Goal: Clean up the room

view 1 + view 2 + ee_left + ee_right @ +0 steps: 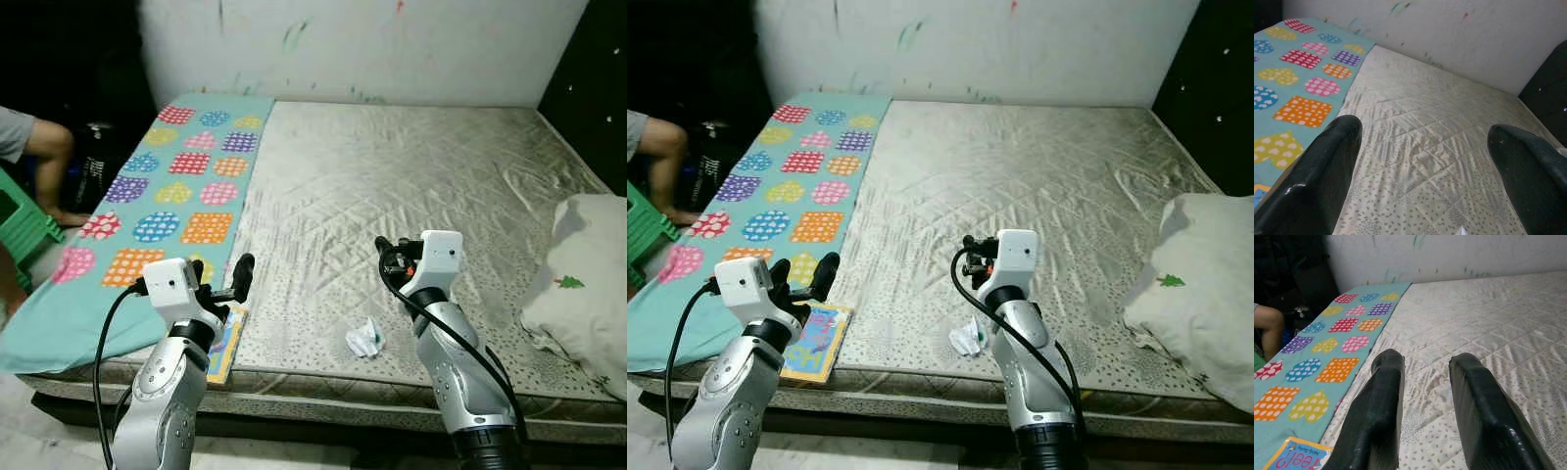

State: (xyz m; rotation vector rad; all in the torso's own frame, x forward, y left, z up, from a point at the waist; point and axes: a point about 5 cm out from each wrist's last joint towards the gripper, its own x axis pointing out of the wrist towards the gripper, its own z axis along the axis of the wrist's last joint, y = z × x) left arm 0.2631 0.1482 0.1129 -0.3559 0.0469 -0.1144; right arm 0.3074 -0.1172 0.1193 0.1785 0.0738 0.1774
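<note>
1. Risk: the crumpled paper scrap (365, 338) is small, light and low on the soft bed (411, 186). A descent that is off to one side would likely push it or pinch mattress fabric instead.
2. Risk: the scrap sits near the bed's front edge, so a nudge toward the robot could knock it to the floor.
3. Risk: the children's book (818, 340) lies on the front edge beside the patterned teal blanket (147, 215). The left arm could clip it in passing.
4. Right hand (387, 257): raised above the bed, fingers parted with a narrow gap, holding nothing. The scrap lies below it, nearer the robot and slightly to its left, well apart.
5. Left hand (230, 279): fingers spread wide, empty, hovering high above the book's far end.
6. Pillow (583, 284) lies at the bed's right edge. A person's leg (39, 147) shows at far left.
</note>
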